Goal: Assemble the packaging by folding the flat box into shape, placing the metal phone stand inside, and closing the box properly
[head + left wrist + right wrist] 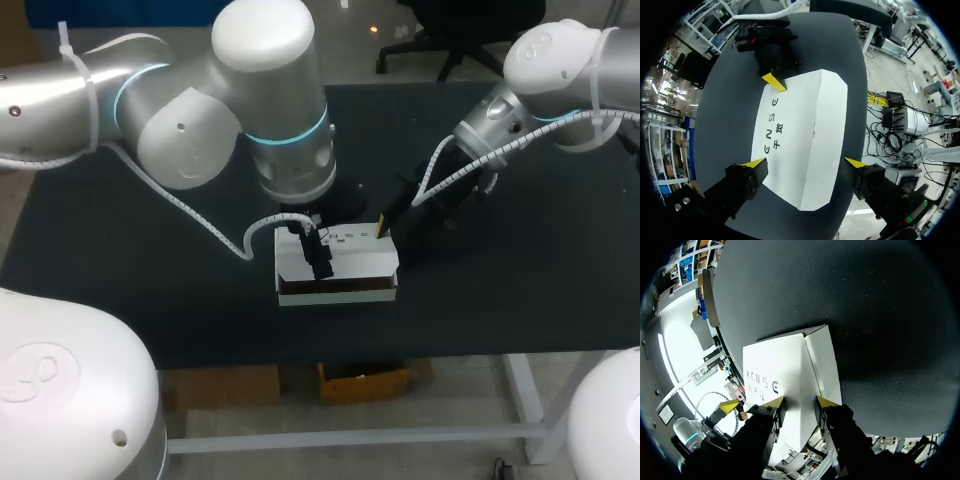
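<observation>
Box: matt white cardboard, smooth, brown raw inside at 6 o'clock edge. Table: matt black, slightly grainy. Left arm shell: glossy white plastic; right arm wrist: brushed silver metal.

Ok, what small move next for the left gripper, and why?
Probably close the left gripper on the box: its tips straddle the box, open, and one is clear of the side. The right gripper is at a corner, and the box's front looks open, so steady it first.
</observation>
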Motion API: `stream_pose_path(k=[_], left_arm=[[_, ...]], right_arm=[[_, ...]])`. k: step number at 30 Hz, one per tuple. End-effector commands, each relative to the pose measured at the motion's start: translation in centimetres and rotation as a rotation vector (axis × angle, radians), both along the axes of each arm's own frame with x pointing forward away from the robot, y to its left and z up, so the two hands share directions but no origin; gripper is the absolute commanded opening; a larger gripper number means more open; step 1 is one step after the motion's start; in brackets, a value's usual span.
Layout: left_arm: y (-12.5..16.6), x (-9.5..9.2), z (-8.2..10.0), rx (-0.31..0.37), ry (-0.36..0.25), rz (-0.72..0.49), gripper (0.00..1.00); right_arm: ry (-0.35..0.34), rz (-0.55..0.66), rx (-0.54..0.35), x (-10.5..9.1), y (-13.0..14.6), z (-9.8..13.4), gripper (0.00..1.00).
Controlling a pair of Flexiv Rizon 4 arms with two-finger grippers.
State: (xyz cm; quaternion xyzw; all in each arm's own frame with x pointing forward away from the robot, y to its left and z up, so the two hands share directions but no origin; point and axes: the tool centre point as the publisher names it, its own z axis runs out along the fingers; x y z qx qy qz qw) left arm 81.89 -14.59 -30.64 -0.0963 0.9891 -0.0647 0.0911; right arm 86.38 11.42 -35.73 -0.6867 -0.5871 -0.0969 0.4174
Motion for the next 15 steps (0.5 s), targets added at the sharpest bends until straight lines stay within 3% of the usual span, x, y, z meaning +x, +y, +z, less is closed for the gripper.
stream_pose_path(k=[1, 9, 12, 15], left_arm=[[0.41, -0.14, -0.18, 0.008, -0.024, -0.028, 1.0], [0.91, 0.14, 0.08, 0.022, -0.01, -0.045, 1.0], [0.97, 0.37, 0.03, 0.034, -0.012, -0.042, 0.84], [1.03, 0.55, -0.07, 0.046, -0.017, -0.042, 0.82]], right_arm=[[0.001, 0.001, 0.002, 0.01, 0.05, -0.01, 0.36], [0.001, 0.001, 0.002, 0.01, 0.05, -0.01, 0.35], [0.001, 0.001, 0.002, 0.01, 0.05, -0.01, 0.35], [0.001, 0.001, 0.002, 0.01, 0.05, -0.01, 0.35]])
